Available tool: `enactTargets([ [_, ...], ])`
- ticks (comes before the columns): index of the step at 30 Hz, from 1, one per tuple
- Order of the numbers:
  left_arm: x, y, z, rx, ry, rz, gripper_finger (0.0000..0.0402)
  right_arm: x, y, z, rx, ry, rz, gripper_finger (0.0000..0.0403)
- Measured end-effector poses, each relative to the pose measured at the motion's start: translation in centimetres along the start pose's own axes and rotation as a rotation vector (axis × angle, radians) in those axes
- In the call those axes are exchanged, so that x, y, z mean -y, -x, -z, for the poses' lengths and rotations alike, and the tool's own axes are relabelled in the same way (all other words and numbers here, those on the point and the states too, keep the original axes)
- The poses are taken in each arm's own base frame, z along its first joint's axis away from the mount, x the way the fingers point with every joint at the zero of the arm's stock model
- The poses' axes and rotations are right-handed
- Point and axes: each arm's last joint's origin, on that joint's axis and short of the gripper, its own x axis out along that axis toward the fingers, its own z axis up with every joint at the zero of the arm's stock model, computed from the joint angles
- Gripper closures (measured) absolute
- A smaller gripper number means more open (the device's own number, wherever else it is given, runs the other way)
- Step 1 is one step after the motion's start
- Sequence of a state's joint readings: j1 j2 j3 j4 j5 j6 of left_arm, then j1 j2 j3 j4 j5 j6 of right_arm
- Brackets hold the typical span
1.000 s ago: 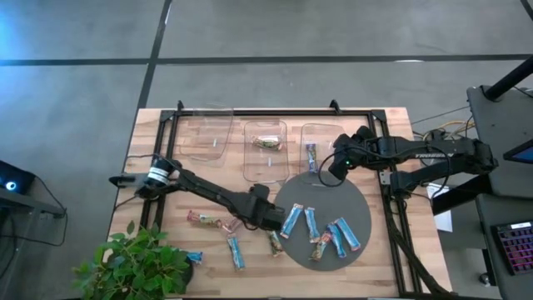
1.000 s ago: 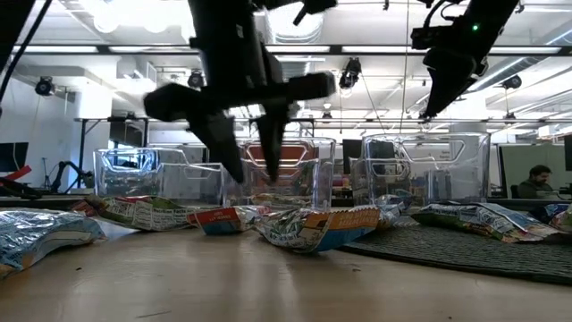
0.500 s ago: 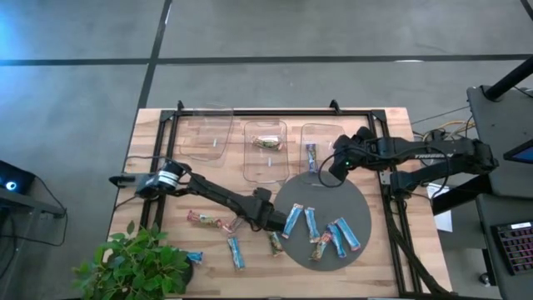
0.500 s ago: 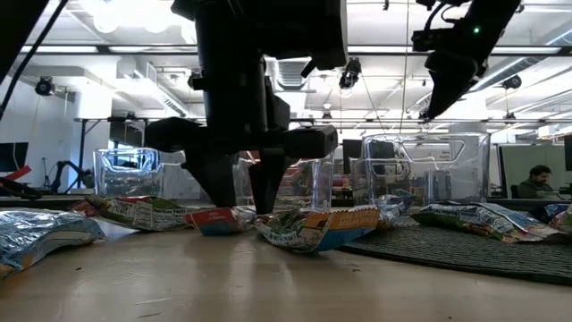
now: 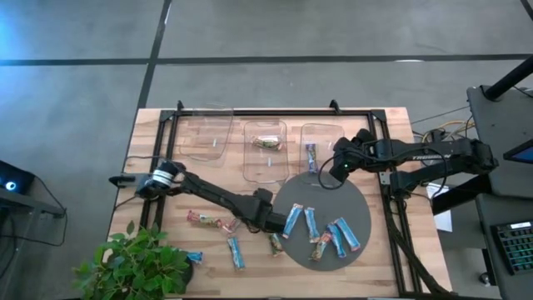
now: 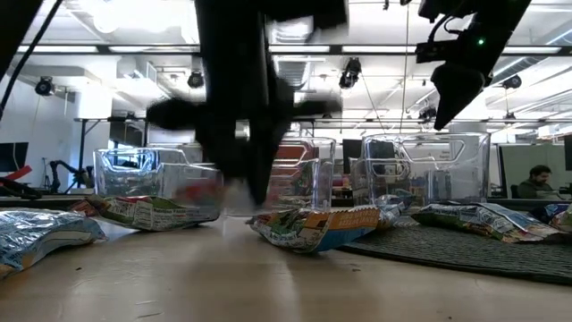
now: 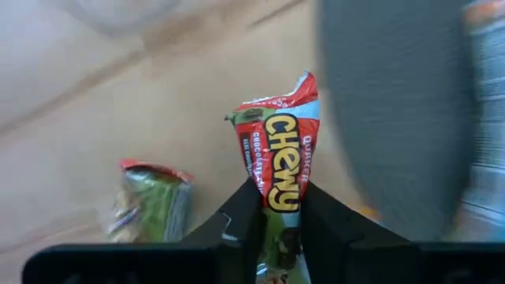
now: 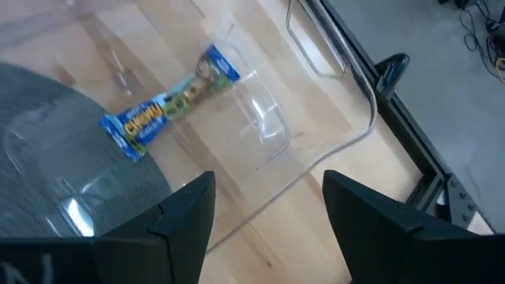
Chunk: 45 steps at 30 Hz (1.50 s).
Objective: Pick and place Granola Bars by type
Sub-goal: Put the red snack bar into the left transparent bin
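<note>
My left gripper (image 7: pixel 278 219) is shut on a red-and-green Chewy granola bar (image 7: pixel 280 150), just left of the grey round mat (image 5: pixel 326 193). Several light blue and tan bars lie flat on the mat, such as one blue bar (image 5: pixel 291 221). More lie on the wood, such as a tan one (image 5: pixel 204 219). Three clear bins stand at the far side. The middle bin (image 5: pixel 265 162) holds a tan bar (image 5: pixel 267 142). The right bin (image 8: pixel 260 118) holds a purple-blue bar (image 8: pixel 170 102). My right gripper (image 8: pixel 268 229) hangs open above that bin's near end, holding nothing. My left gripper pinches the bar between its two fingers across its width, at the wrapper's middle (image 7: pixel 278 197). The fingers (image 7: pixel 246 213) come from above, pointing down. The bar's red end (image 7: pixel 304 87) sticks out past the fingertips. In the low view the bar is a blur off the table.
A potted plant (image 5: pixel 133 265) stands at the near left corner. A black frame (image 5: pixel 275 111) runs along the table's far edge and sides. The left bin (image 5: pixel 204 133) has nothing in it. A blue bar (image 5: pixel 236 252) and a tan one (image 5: pixel 275 243) lie near the front edge.
My left gripper has come down over the red-and-green bar beside the mat, shut on it and started up. The bar has left its place on the wood, and the arm is blurred in the low view.
</note>
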<state>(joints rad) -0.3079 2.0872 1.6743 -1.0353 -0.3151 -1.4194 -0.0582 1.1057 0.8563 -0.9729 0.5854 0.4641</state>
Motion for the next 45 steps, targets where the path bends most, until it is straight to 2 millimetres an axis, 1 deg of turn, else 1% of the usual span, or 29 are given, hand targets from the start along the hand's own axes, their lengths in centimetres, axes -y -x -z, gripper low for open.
enactTargets([
  [3,-0.1,4.9,-0.2,0.079,0.035,0.071,0.035,0.1,0.4,-0.4,0.038,-0.028,-0.018,0.0177],
  [5,-0.6,8.0,-0.2,0.154,0.066,0.099,0.035,0.2,0.8,-0.6,0.062,-0.046,-0.035,0.0177],
  [7,-1.6,10.9,-0.3,0.253,0.11,0.099,0.035,0.5,1.2,-0.9,0.085,-0.063,-0.049,0.0177],
  [9,-3.4,13.6,-0.9,0.375,0.157,0.064,0.0351,0.7,1.8,-1.2,0.114,-0.082,-0.063,0.0177],
  [11,-5.7,15.6,-2.2,0.502,0.194,-0.006,0.0351,0.9,2.2,-1.4,0.14,-0.096,-0.076,0.0177],
  [12,-6.3,16.0,-3.1,0.555,0.211,-0.005,0.0351,1.0,2.4,-1.5,0.151,-0.103,-0.081,0.0177],
  [14,-7.9,16.2,-5.6,0.631,0.198,-0.019,0.0351,1.2,2.7,-1.7,0.179,-0.123,-0.095,0.0177],
  [16,-9.8,15.4,-8.7,0.648,0.217,-0.118,0.0351,1.2,2.8,-1.8,0.191,-0.134,-0.101,0.0177],
  [17,-11.1,15.0,-10.1,0.65,0.228,-0.185,0.0351,1.2,2.9,-1.9,0.198,-0.145,-0.102,0.0177],
  [20,-14.5,12.8,-13.9,0.63,0.299,-0.349,0.0351,1.2,2.7,-2.0,0.2,-0.171,-0.099,0.0177],
  [24,-18.6,9.1,-17.4,0.518,0.322,-0.515,0.0351,1.2,2.5,-2.2,0.196,-0.221,-0.1,0.0177],
  [26,-20.1,6.9,-18.8,0.429,0.291,-0.526,0.0351,1.1,2.4,-2.3,0.197,-0.226,-0.104,0.0177],
  [28,-21.4,4.5,-20.1,0.322,0.23,-0.48,0.0351,1.0,2.4,-2.3,0.198,-0.228,-0.11,0.0177],
  [30,-22.7,2.4,-20.6,0.231,0.189,-0.431,0.0351,1.0,2.4,-2.3,0.196,-0.225,-0.111,0.0177],
  [32,-24.0,0.8,-20.7,0.187,0.208,-0.426,0.0351,1.0,2.4,-2.4,0.196,-0.224,-0.112,0.0177],
  [35,-25.7,-0.4,-20.2,0.13,0.217,-0.465,0.035,1.0,2.4,-2.4,0.195,-0.225,-0.114,0.0177],
  [37,-25.8,-0.4,-19.9,0.104,0.179,-0.442,0.0344,1.0,2.4,-2.4,0.197,-0.228,-0.115,0.0177],
  [41,-25.1,0.3,-19.4,0.085,0.12,-0.353,0.0316,1.0,2.4,-2.5,0.205,-0.235,-0.12,0.0177],
  [45,-24.8,1.0,-19.1,0.109,0.101,-0.351,0.0301,0.9,2.4,-2.6,0.221,-0.245,-0.128,0.0177],
])
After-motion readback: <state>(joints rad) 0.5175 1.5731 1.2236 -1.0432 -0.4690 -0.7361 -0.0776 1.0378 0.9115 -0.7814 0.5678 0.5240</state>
